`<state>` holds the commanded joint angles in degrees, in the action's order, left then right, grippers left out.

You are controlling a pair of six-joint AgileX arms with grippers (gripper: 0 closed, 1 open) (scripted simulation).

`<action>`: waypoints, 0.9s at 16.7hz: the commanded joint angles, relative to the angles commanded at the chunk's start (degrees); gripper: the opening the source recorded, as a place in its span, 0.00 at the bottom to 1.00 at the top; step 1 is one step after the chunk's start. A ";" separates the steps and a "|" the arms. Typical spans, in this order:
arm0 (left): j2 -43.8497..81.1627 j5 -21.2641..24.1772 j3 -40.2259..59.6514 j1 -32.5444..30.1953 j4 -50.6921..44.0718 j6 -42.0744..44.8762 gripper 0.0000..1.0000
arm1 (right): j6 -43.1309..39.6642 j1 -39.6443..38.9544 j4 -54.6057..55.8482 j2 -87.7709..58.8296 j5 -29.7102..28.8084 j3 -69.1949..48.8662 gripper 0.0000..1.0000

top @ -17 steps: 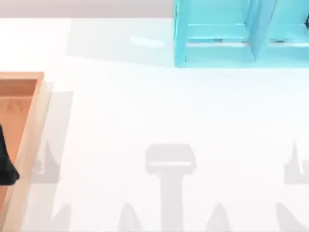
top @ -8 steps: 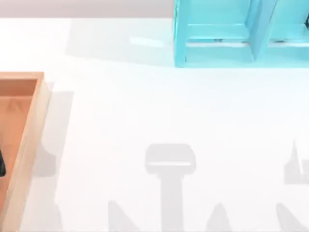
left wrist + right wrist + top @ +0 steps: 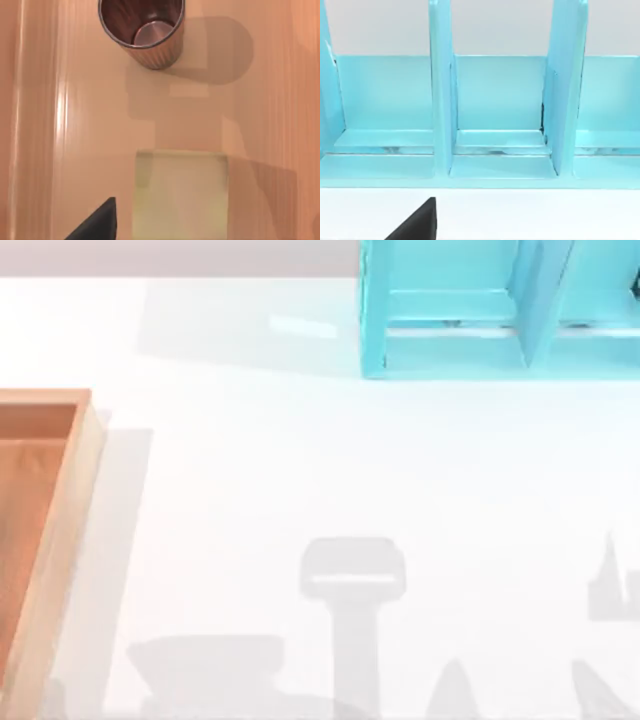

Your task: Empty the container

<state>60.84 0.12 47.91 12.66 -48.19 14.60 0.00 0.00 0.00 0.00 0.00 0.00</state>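
The container [image 3: 60, 510] is a shallow wooden tray with a tan rim and an orange-brown floor, at the table's left edge in the top view. The left wrist view looks straight down onto its floor [image 3: 75, 125]. A small dark-red ribbed cup [image 3: 142, 30] stands upright there, and a pale yellowish block [image 3: 180, 195] lies flat a short way from it. A dark part of my left gripper [image 3: 97, 225] shows just beside the block, above the tray floor. A dark part of my right gripper [image 3: 417, 222] shows in front of the turquoise cabinet, over the white table.
A turquoise shelf-like cabinet [image 3: 450, 310] with upright dividers [image 3: 440, 90] stands at the back right of the white table [image 3: 300, 460]. Arm shadows fall along the table's front edge.
The dark shape of my left gripper over the tray has slid off the top view's left edge. A broad new shadow lies at the front left of the table.
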 joint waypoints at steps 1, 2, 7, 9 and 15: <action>5.11 0.02 3.72 0.97 -3.73 1.14 1.00 | 0.00 0.00 0.00 0.00 0.00 0.00 1.00; 9.82 0.03 7.22 1.89 -7.24 2.21 1.00 | 0.00 0.00 0.00 0.00 0.00 0.00 1.00; 26.14 0.07 20.11 5.26 -20.18 6.14 1.00 | 0.00 0.00 0.00 0.00 0.00 0.00 1.00; 28.59 0.07 22.34 5.86 -22.37 6.83 1.00 | 0.00 0.00 0.00 0.00 0.00 0.00 1.00; 28.78 0.06 22.34 5.69 -22.38 6.85 1.00 | 0.00 0.00 0.00 0.00 0.00 0.00 1.00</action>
<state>89.62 0.18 70.25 18.35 -70.57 21.45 0.00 0.00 0.00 0.00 0.00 0.00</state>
